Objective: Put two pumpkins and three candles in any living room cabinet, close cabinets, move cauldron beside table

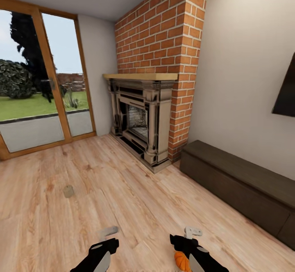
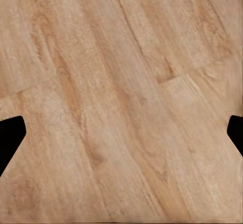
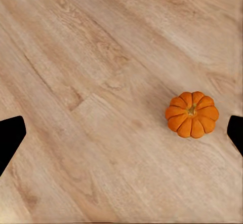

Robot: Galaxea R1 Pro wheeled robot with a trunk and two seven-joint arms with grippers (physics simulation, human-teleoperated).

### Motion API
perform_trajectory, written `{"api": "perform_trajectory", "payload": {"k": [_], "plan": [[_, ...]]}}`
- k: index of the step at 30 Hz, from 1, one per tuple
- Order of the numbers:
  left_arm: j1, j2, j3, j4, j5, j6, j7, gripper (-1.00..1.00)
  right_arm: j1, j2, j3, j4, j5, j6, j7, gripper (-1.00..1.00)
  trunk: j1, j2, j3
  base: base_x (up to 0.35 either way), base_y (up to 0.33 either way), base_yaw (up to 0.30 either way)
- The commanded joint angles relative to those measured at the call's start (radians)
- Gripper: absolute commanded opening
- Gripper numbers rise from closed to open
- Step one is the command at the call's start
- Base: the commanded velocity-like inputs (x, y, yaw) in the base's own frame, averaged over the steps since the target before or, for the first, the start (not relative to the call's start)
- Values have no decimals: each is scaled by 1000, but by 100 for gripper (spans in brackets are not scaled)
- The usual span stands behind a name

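A small squat cream-beige candle [image 1: 68, 190] sits on the plank floor at left. Both grippers, left gripper [image 2: 121, 133] and right gripper [image 3: 121, 133], hang spread wide and empty. A ribbed orange pumpkin [image 3: 192, 114] lies under the right one, calling for descent; the dark-brown cabinet [image 1: 241, 186] is closed.

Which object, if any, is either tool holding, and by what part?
Nothing is held. The right tool is open above the floor, with the pumpkin lying free there. The left tool is open over bare floorboards.
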Motion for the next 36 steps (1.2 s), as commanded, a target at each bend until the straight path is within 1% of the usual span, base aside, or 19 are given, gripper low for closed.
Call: {"api": "perform_trajectory", "payload": {"k": [1, 10, 19, 36], "plan": [[0, 1, -8, -3, 8, 5, 9, 100, -1, -1, 7, 1, -10, -2, 1, 100, 0, -1, -2, -175, -170, -282], [0, 1, -8, -3, 8, 5, 9, 100, -1, 0, 7, -2, -10, -2, 3, 100, 0, -1, -3, -178, -217, -121], [0, 1, -9, -3, 8, 4, 8, 100, -1, 0, 7, -1, -9, -2, 3, 100, 0, -1, -3, -156, -219, -271], [0, 1, -10, -3, 8, 4, 8, 100, -1, 0, 7, 1, -9, -1, 2, 100, 0, -1, -3, -7, -12, -290]]}}
